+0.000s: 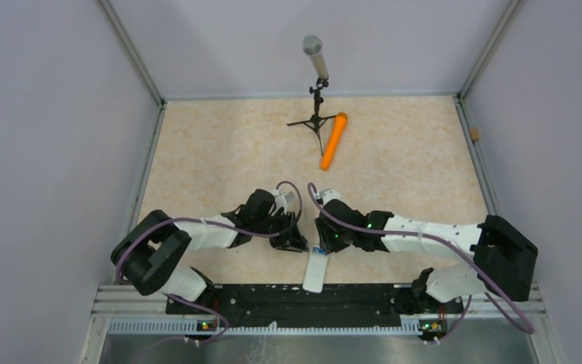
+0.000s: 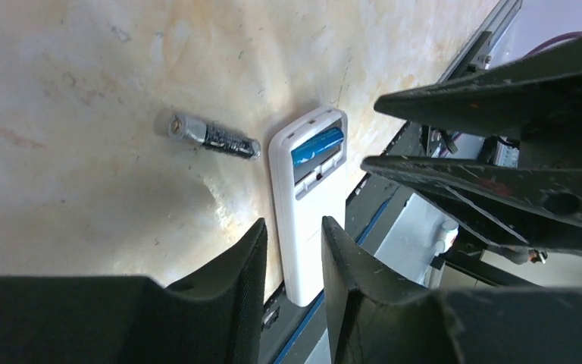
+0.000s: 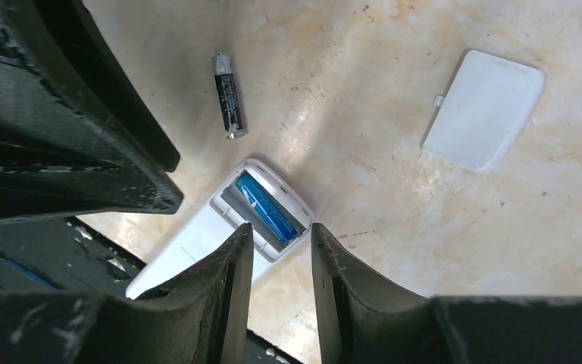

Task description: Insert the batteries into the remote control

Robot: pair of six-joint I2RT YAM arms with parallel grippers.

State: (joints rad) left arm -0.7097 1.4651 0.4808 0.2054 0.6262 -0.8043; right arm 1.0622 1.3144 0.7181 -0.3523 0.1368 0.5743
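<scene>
The white remote control (image 1: 314, 271) lies face down at the table's front edge, its battery bay open at the far end. It shows in the left wrist view (image 2: 307, 220) and the right wrist view (image 3: 189, 243). One blue-banded battery (image 2: 317, 146) sits in the bay (image 3: 267, 207), with the slot beside it empty. The other battery (image 2: 214, 137) lies loose on the table just left of the remote (image 3: 228, 105). My left gripper (image 2: 294, 227) and right gripper (image 3: 282, 231) hover close together over the bay end, both open and empty.
The remote's white battery cover (image 3: 485, 110) lies flat on the table to the right of the bay. A long orange cylinder (image 1: 333, 140) and a grey microphone on a black tripod (image 1: 316, 83) stand at the back. The black base rail (image 1: 288, 299) runs along the front edge.
</scene>
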